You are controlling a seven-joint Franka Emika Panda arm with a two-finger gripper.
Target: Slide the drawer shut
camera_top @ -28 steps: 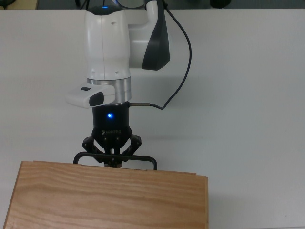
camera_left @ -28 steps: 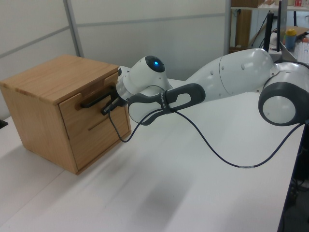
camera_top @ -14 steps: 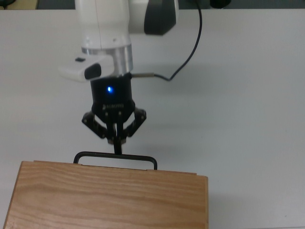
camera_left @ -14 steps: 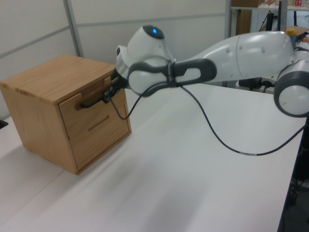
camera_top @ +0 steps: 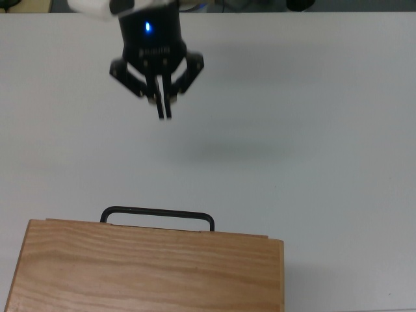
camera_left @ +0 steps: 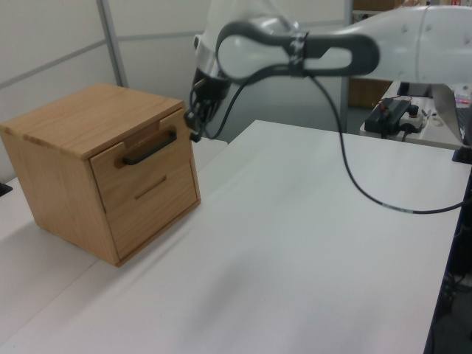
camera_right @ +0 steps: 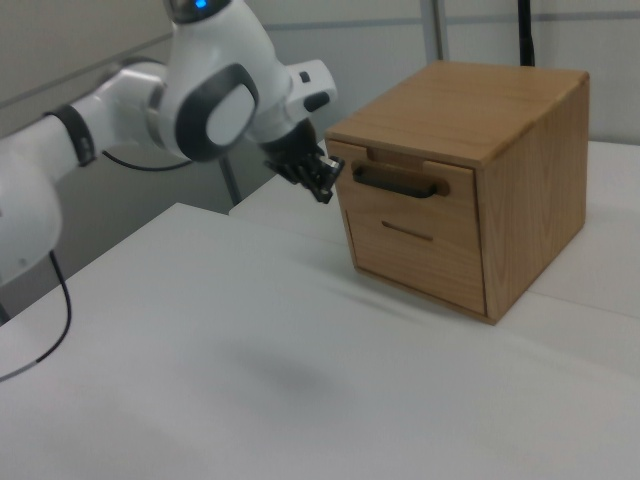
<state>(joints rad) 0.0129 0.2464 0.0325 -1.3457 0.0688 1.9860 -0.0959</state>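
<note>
Well back from the cabinet (camera_top: pixel 146 273), the gripper (camera_top: pixel 164 112) now hangs in open air above the white table (camera_top: pixel 325 162), its two fingers drawn so close together that only a sliver of gap shows between them, and nothing held. One second ago it was pressed right up against the black bar handle (camera_top: pixel 157 212); half a second ago it had already backed off a little; now it stands well apart from the handle in the top view, and in the left view it has also risen to about the level of the cabinet's top edge.

The drawer (camera_left: pixel 147 158) sits in the upper slot of the cabinet, its front panel looking flush, or nearly so, with the face below it in both the left view and the right view. From above, only the handle projects past the cabinet's front edge, and that outline matches the earlier top views, so the drawer has not shifted while the arm (camera_right: pixel 215 95) pulled away.

Taken together, this reads as a retreat after the push: the closing appears done, and the arm is clearing the front of the cabinet. Whether a hairline gap remains at the drawer front cannot be told from these views.
</note>
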